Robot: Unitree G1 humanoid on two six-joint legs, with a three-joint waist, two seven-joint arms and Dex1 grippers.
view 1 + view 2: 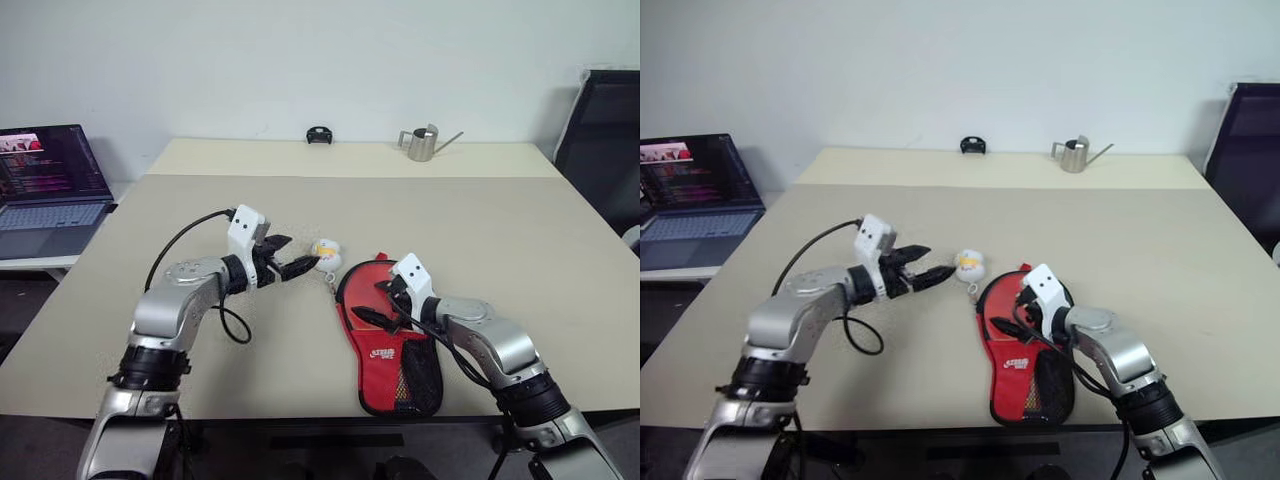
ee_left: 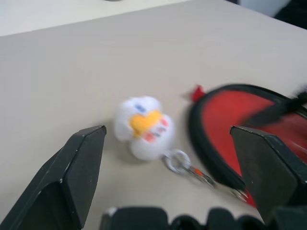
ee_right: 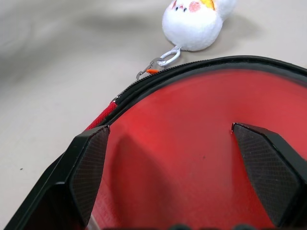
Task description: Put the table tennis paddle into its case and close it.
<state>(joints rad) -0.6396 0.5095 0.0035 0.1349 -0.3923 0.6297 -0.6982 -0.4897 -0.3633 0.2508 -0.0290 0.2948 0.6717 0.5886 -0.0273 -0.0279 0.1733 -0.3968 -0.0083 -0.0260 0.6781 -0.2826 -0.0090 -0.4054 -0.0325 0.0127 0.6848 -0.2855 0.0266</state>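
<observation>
Case lying on bench, paddle seemingly inside, zipper unclosed; plush charm at its eleven o'clock. Left gripper and right gripper hovering, fingers spread, gripping nothing.

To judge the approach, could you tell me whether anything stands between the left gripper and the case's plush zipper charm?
Nothing visible does: the open left gripper points at the plush charm across bare table; its ring clips to the zipper edge of the case.
</observation>
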